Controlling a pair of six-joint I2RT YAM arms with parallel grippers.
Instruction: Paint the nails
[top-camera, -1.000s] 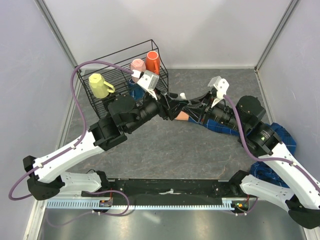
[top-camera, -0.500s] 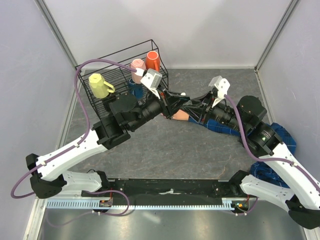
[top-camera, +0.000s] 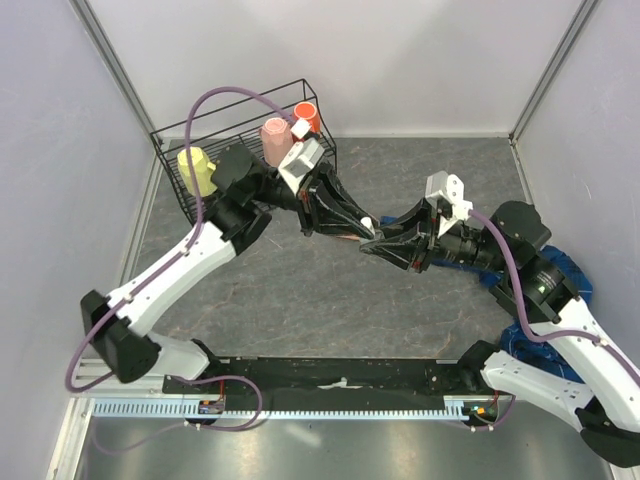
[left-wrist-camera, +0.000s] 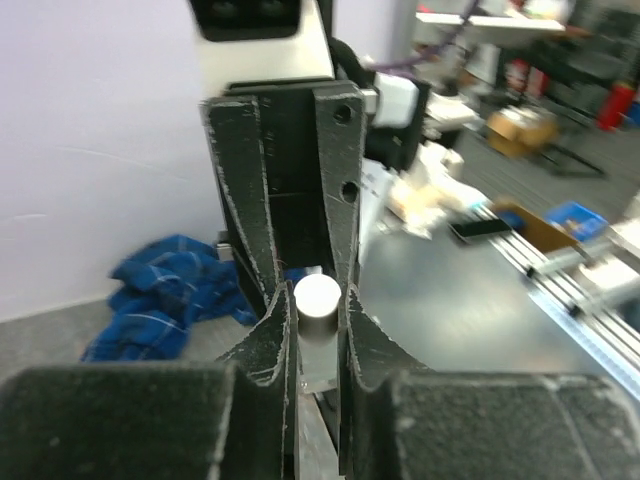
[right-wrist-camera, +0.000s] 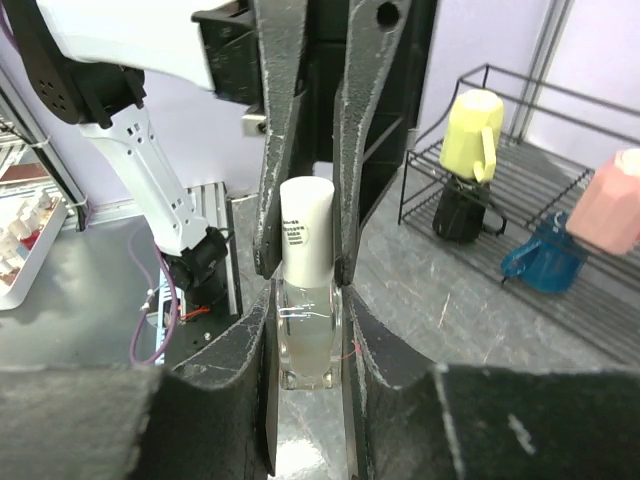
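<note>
A small clear bottle (right-wrist-camera: 308, 325) with a white cap (right-wrist-camera: 306, 235) hangs in mid-air between both arms. My right gripper (right-wrist-camera: 308, 300) is shut on the glass body. My left gripper (left-wrist-camera: 317, 310) comes from the opposite side and is shut on the cap (left-wrist-camera: 318, 297). In the top view the two grippers, left (top-camera: 360, 227) and right (top-camera: 380, 241), meet tip to tip above the table's middle. The blue plaid sleeve (top-camera: 562, 272) lies crumpled under the right arm, also seen as blue cloth (left-wrist-camera: 165, 300). The nails are hidden under the arms.
A black wire rack (top-camera: 225, 125) stands at the back left with a yellow cup (top-camera: 197, 170), a pink cup (top-camera: 275, 140) and an orange cup (top-camera: 307, 115). The right wrist view shows the yellow cup (right-wrist-camera: 472, 125) and a blue cup (right-wrist-camera: 545, 258) there.
Both arms have lifted off the table. The left gripper closed on the bottle's cap. The right arm moved toward the front with the bottle.
</note>
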